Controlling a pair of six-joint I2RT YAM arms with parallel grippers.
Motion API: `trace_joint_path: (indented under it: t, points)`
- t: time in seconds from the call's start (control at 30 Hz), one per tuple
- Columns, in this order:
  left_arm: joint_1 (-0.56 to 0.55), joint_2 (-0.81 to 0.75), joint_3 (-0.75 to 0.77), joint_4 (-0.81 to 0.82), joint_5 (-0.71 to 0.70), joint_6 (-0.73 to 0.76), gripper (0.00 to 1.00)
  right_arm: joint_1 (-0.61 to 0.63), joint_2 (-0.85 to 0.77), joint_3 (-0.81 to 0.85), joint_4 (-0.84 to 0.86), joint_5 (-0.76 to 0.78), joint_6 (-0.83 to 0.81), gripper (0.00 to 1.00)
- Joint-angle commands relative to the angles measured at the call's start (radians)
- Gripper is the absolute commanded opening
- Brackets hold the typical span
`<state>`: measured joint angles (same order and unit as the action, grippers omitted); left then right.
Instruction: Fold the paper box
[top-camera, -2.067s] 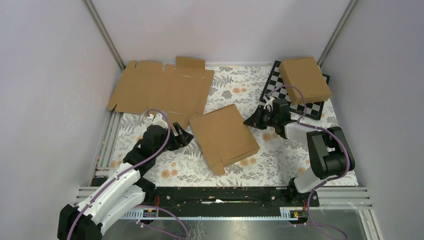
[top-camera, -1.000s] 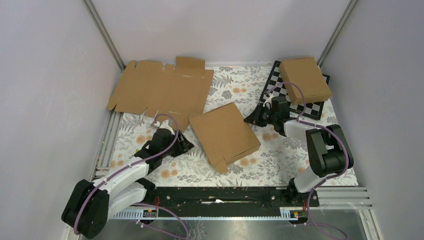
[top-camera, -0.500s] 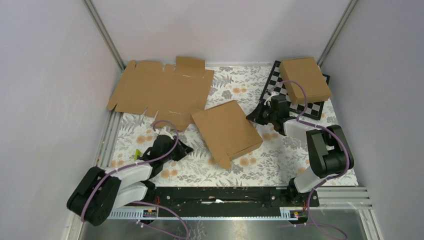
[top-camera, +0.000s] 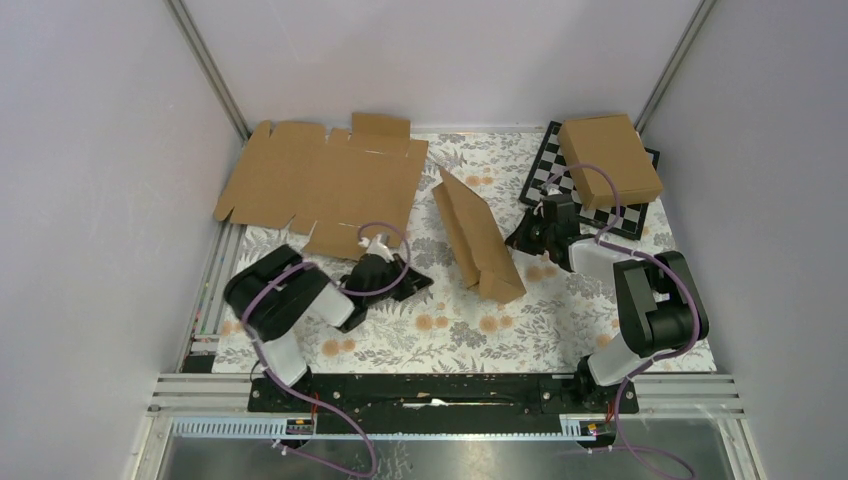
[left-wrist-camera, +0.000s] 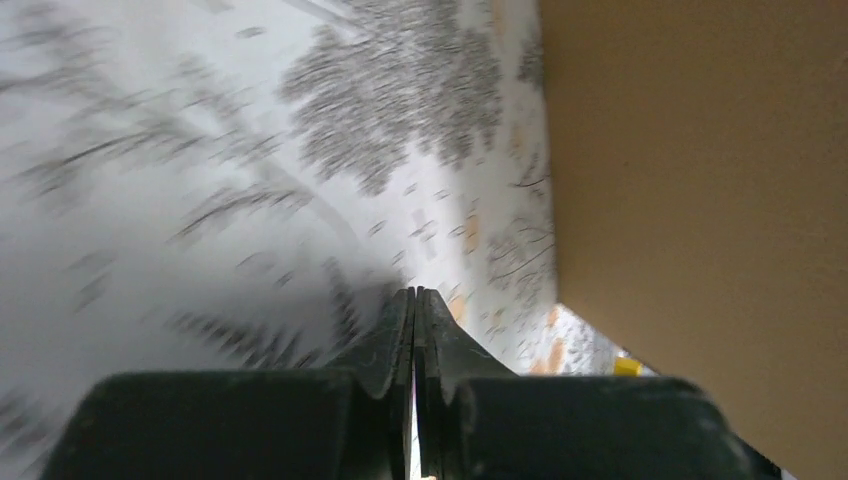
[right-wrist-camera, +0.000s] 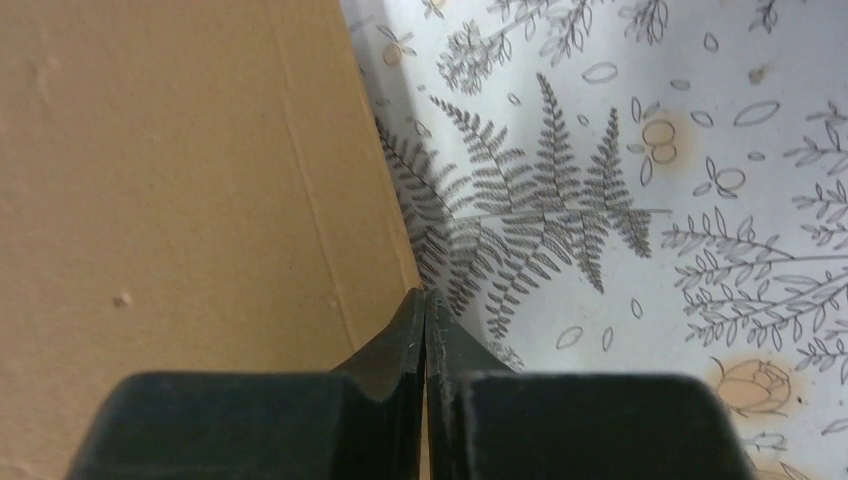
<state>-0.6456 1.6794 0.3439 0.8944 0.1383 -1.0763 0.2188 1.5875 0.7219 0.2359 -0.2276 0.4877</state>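
The paper box (top-camera: 477, 238) stands tilted up on one long edge in the middle of the bench (top-camera: 560, 312), on the floral cover; its broad face leans over to the left, its far corner points to the back, and its near corner rests on the cover

The right gripper (top-camera: 513, 241) sits low just beside the box's right side, clenched with nothing between its fingers. In the right wrist view the two fingertips (right-wrist-camera: 412, 322) press together right at the box's (right-wrist-camera: 170, 180) lower edge, with fern print to the right; whether they touch the cardboard I cannot tell

The left gripper (top-camera: 424, 283) lies low over the cover, left of the box and apart from it, its arm folded back near its base. It too is clenched and empty, and its fingers (left-wrist-camera: 395, 330) meet in a thin line. That view is blurred; a brown cardboard face (left-wrist-camera: 700, 200) fills its right side

A flat cardboard sheet (top-camera: 320, 180) lies at the back left. A second box (top-camera: 610, 158) rests on the chessboard (top-camera: 548, 166) at the back right
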Motion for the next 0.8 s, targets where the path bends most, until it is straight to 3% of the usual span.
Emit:
trace_joint_path:
  t: [0.0, 0.27, 0.47, 0.77]
  points:
    - [-0.040, 0.141, 0.112, 0.332, 0.064, -0.035, 0.00, 0.023, -0.008, -0.015, -0.056, -0.009, -0.045, 0.00]
    - [-0.089, 0.079, 0.348, 0.013, 0.129, 0.199, 0.02, 0.139, 0.016, 0.055, -0.151, 0.098, -0.119, 0.00]
    - [-0.090, -0.012, 0.297, -0.046, 0.120, 0.231, 0.03, 0.188, 0.014, 0.065, -0.170, 0.050, -0.135, 0.00]
    - [-0.130, -0.157, 0.138, 0.008, 0.076, 0.195, 0.02, 0.237, -0.067, 0.028, -0.230, -0.031, -0.141, 0.00]
